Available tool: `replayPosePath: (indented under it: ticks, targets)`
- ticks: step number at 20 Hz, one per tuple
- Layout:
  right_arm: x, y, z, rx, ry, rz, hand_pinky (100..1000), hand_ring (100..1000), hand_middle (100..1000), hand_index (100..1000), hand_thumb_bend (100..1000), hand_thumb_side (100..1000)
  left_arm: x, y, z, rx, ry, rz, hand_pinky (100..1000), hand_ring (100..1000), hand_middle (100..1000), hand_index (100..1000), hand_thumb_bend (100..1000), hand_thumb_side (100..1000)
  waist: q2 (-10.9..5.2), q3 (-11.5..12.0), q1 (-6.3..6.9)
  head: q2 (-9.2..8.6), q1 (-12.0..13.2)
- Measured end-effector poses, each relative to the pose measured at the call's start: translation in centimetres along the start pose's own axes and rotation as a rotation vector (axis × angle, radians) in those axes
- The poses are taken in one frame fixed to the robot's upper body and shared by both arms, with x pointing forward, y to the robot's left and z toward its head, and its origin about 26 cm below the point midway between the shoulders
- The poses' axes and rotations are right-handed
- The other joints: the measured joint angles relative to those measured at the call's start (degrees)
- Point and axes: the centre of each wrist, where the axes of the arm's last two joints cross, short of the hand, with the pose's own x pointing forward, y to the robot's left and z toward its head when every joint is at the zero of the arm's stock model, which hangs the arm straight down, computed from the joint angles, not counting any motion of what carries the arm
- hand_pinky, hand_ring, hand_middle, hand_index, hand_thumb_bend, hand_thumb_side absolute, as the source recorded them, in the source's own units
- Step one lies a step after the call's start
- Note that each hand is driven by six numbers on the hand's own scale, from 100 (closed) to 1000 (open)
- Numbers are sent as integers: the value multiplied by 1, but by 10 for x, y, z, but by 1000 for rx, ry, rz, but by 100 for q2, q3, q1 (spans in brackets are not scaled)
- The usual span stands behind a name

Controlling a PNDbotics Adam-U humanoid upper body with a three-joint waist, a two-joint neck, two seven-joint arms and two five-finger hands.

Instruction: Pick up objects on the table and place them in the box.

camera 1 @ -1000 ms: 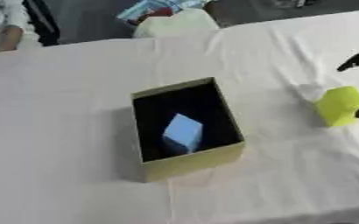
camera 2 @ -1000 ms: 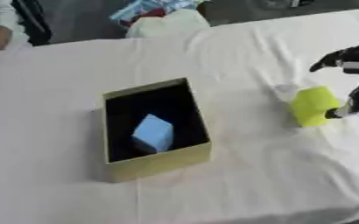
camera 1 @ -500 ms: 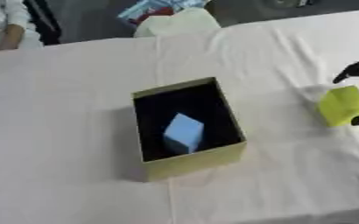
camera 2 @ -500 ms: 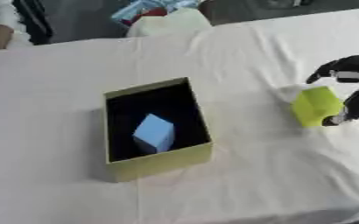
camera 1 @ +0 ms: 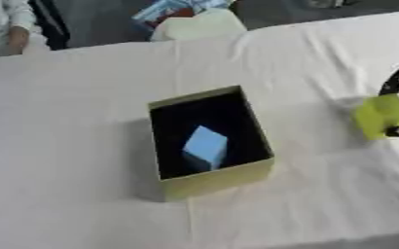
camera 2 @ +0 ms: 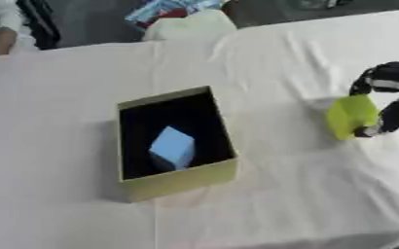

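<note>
Yellow-green block [camera 2: 349, 115] sits on the tabletop [camera 2: 75, 73] at the right side, well apart from the box [camera 2: 182, 180], apparently down on the cloth, though it may be tilted. Right hand [camera 2: 389, 97] is on it: fingers [camera 2: 366, 82] curled over the far top edge, the thumb [camera 2: 390, 119] on the near side, so the block is pinched between them. Looks like the grasp is closing or just made, lift not yet done. Box is olive-sided with a black interior, open top, near centre; one light blue block [camera 2: 172, 147] already lies inside, flat but turned at an angle, toward the near end. Left hand not in either view. Risks from here, as I judge it: the pinch sits on the block's upper right part, so it could rotate or slip out on lift; contact on the far face is hidden, can't confirm how much finger is on it. Carry path runs leftward over the box's right wall; coming in low would clip the rim and shove the box, which looks light. Dropping onto the blue block could leave the new one perched or leaning on the wall, so aim for the free far end. Cloth is wrinkled near the block; dragging could bunch it. Beyond the far edge there's a pale rounded item [camera 1: 194, 25] and colourful clutter. No readable brand, label or text anywhere.
</note>
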Motion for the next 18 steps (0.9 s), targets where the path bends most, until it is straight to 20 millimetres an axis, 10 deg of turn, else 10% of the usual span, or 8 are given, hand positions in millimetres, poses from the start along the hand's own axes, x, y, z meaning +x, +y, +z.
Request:
replayPosePath:
  ticks: [18]
  targets:
    - [63,-67,35,-255,-235,49,777,649,504,651,352,236,0,-1,0,3,0,3,679,636,693,880,283,963,-16,3,-36,0,72]
